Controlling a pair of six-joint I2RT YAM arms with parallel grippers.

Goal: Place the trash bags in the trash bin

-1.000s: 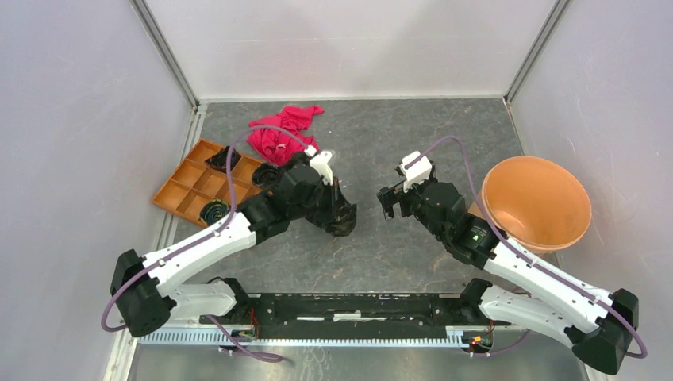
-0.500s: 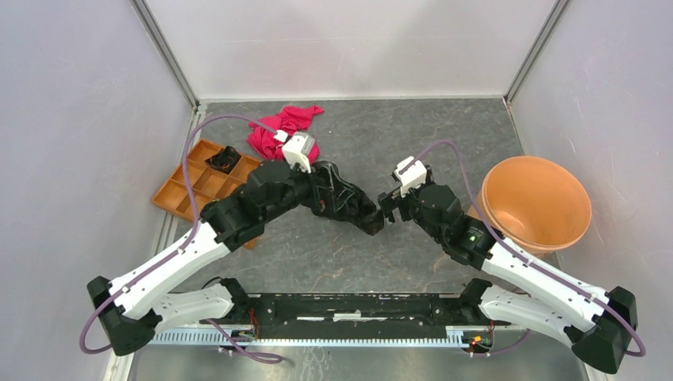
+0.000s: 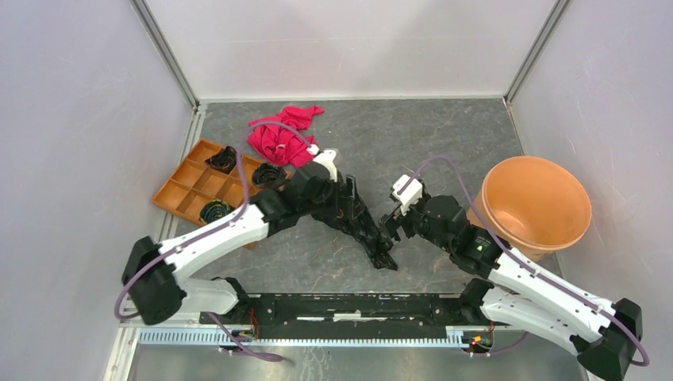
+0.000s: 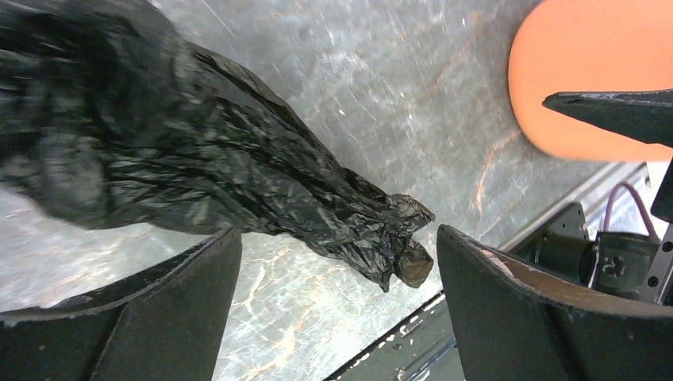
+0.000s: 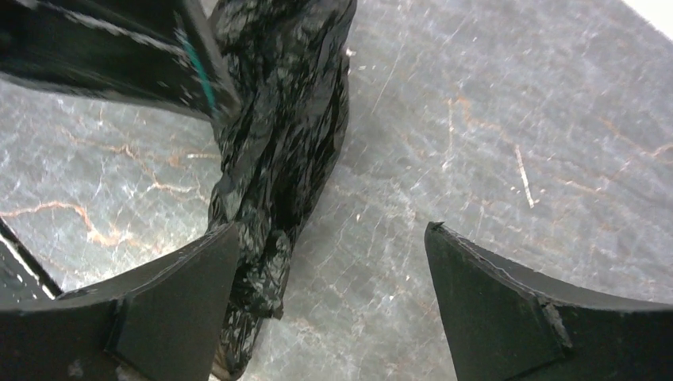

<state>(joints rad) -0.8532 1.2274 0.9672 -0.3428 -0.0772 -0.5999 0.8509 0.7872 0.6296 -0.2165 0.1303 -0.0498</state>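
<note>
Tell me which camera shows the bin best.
Top external: the whole bin shows, rim and inner wall, near the right wall of the enclosure. The left wrist view catches only an orange slice of it at the top right corner of the frame. The right wrist view doesn't show it.

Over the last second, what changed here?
The trash bag went from a wad at the left gripper to a long strip stretched toward the near side, beside the right gripper. The left gripper swung away from the right one, then came back; its jaws now stand apart, not clamping the bag. The right gripper slid nearer too, open. The trash bin, tray and pink cloth stayed put.
</note>
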